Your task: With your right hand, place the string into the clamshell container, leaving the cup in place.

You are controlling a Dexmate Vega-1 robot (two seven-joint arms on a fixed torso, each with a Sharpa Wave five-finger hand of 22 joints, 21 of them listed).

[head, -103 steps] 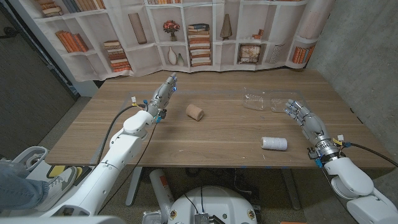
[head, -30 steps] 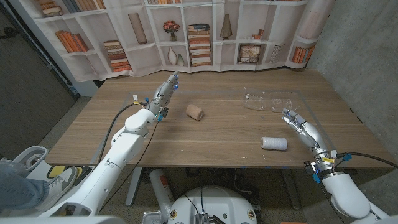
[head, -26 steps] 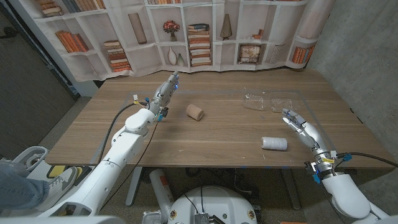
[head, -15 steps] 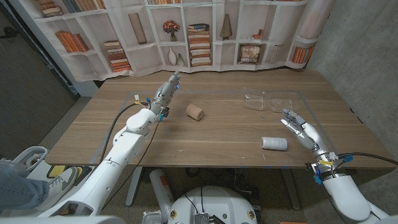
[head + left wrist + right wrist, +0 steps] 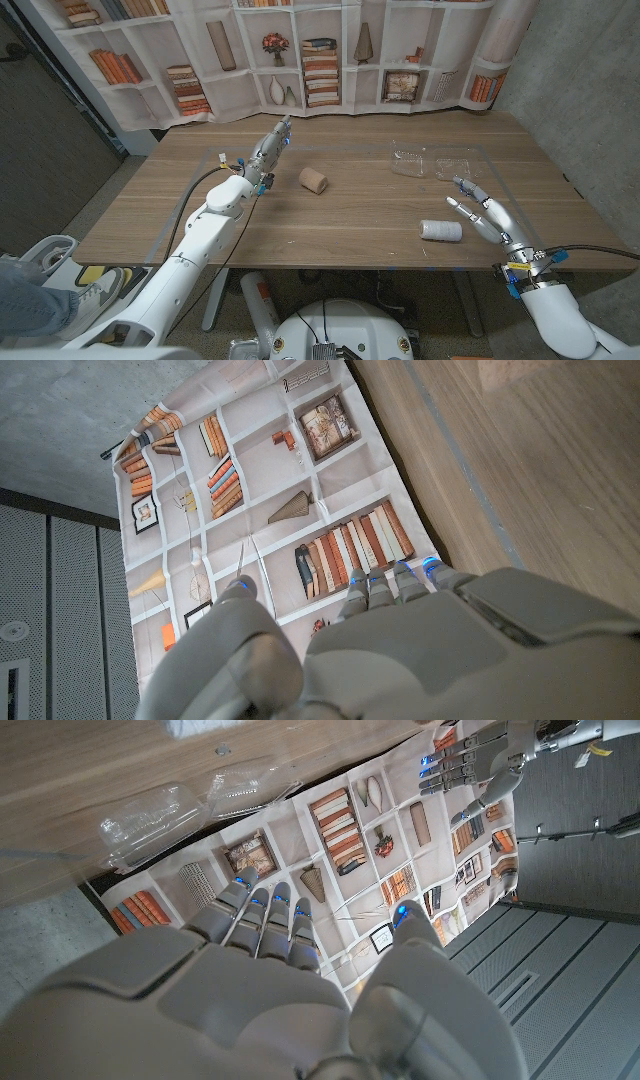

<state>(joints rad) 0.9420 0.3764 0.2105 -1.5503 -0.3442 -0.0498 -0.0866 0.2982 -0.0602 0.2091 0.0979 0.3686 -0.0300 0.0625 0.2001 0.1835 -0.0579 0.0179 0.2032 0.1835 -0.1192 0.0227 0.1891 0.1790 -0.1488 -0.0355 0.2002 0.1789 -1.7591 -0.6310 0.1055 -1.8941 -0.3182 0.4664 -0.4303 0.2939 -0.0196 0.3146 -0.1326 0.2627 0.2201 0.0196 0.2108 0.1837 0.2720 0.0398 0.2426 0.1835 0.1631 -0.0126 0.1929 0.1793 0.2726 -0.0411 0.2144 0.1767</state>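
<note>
The spool of white string (image 5: 441,231) is seen lying on its side on the wooden surface (image 5: 350,215), close to the near edge on the robot's right. Just beside it, to its right, the right hand (image 5: 483,213) is held above the surface with its fingers spread apart and nothing between them; the string is not touched by it. Farther back on the same side, the clear clamshell container (image 5: 432,162) lies opened out, and it is also seen beyond the right hand's fingertips (image 5: 262,898) in the right wrist view (image 5: 185,803). Near the middle of the surface, well apart from the string, the brown cup (image 5: 314,180) lies on its side. On the far left, the left hand (image 5: 270,144) is raised over the surface, fingers straight and close together, nothing held. A bookshelf backdrop (image 5: 320,50) hangs behind.
</note>
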